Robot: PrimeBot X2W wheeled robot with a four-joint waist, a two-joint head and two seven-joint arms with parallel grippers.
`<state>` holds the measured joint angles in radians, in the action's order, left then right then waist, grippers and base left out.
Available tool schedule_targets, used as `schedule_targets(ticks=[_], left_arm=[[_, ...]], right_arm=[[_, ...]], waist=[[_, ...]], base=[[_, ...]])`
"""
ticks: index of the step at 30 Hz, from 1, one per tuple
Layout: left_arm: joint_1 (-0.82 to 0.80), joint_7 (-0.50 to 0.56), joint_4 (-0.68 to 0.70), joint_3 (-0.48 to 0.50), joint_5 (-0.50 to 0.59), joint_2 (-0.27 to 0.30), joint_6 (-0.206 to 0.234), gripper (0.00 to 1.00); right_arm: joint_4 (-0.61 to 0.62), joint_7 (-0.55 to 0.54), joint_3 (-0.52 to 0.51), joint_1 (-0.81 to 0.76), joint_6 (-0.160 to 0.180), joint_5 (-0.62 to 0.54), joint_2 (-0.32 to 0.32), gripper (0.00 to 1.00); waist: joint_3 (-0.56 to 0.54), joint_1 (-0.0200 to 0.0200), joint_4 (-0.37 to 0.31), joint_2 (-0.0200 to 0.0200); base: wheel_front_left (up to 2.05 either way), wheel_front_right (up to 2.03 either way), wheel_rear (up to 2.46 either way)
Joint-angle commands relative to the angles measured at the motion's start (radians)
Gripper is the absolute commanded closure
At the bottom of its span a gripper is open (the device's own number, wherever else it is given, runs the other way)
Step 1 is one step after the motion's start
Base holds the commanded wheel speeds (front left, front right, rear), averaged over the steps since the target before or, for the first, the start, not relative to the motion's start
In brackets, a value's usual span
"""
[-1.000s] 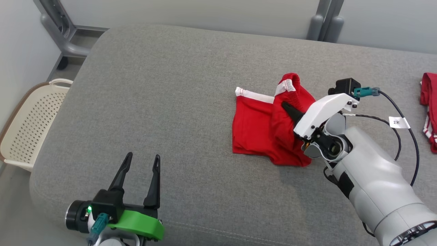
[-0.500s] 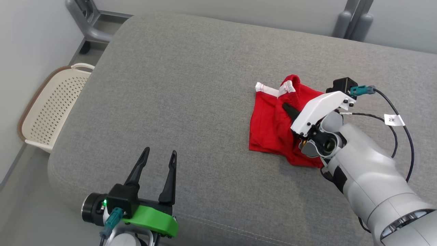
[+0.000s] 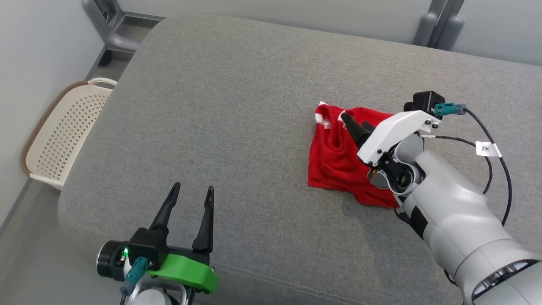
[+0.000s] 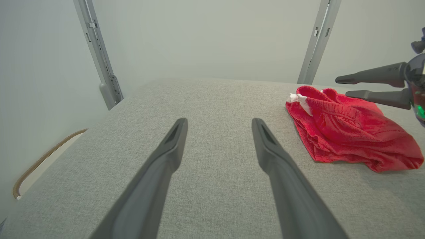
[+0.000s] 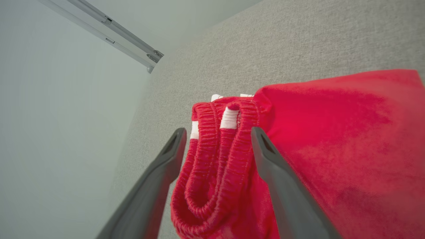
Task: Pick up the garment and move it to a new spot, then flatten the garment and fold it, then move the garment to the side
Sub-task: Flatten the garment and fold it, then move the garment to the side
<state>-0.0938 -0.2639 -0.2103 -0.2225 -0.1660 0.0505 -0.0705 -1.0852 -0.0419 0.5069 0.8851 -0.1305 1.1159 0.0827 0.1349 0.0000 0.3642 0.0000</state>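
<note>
Left gripper: two dark fingers spread apart, holding nothing, hovering over the near-left corner of the grey cushion.
Why it waits there: probably parked clear of the cloth while the other arm works, and ready to help once flattening begins.
Garment, place: the red garment rests on the right half of the cushion, about midway between its near and far edges. It lies on the fabric and is not lifted.
Garment, look: bright red, soft and knit-like, apparently a pair of shorts. It is heaped and wrinkled, with layers doubled over one another. The ribbed elastic waistband is bunched into loops at the end towards the cushion's far-left corner, with small bits of white trim showing there.
Right gripper: low over the right half of the cushion, fingers spread, one on each side of the bunched waistband and not squeezing it.
Why it sits so: nothing is pinched, which suggests the garment is set down at its spot.
Stage, as a judgement: flattening and folding are not yet done.
</note>
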Motion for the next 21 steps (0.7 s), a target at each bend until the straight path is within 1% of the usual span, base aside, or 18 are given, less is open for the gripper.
schedule_targets(ticks=[1, 7, 8, 11, 16, 21], left_arm=[[-0.005, 0.001, 0.001, 0.006, 0.007, 0.001, -0.001, 0.00], [0.008, 0.001, 0.007, 0.017, 0.017, 0.001, -0.005, 0.00], [0.008, 0.001, 0.007, 0.017, 0.017, 0.001, -0.005, 0.00], [0.013, 0.001, 0.011, 0.025, 0.021, 0.001, -0.006, 0.00], [0.020, 0.001, 0.022, 0.040, 0.031, 0.001, -0.006, 0.00], [0.023, 0.001, 0.034, 0.056, 0.048, 0.001, 0.010, 0.00]], right_arm=[[0.023, 0.013, 0.009, -0.020, 0.000, 0.007, 0.012, 0.00], [0.153, 0.131, 0.084, -0.066, 0.000, -0.056, 0.086, 0.00], [0.153, 0.131, 0.084, -0.066, 0.000, -0.056, 0.086, 0.00], [0.183, 0.185, 0.113, -0.081, 0.000, -0.083, 0.125, 0.00], [0.182, 0.213, 0.129, -0.100, 0.000, -0.090, 0.169, 0.00], [0.127, 0.184, 0.142, -0.106, 0.000, -0.104, 0.192, 0.00]], waist=[[-0.008, 0.0000, -0.014, 0.0000], [-0.016, 0.0000, -0.040, 0.0000], [-0.016, 0.0000, -0.040, 0.0000], [-0.020, 0.0000, -0.053, 0.0000], [-0.023, 0.0000, -0.071, 0.0000], [-0.025, 0.0000, -0.081, 0.0000]], base=[[0.00, 0.00, 0.00], [0.00, 0.00, 0.00], [0.00, 0.00, 0.00], [0.00, 0.00, 0.00], [0.00, 0.00, 0.00], [0.00, 0.00, 0.00]])
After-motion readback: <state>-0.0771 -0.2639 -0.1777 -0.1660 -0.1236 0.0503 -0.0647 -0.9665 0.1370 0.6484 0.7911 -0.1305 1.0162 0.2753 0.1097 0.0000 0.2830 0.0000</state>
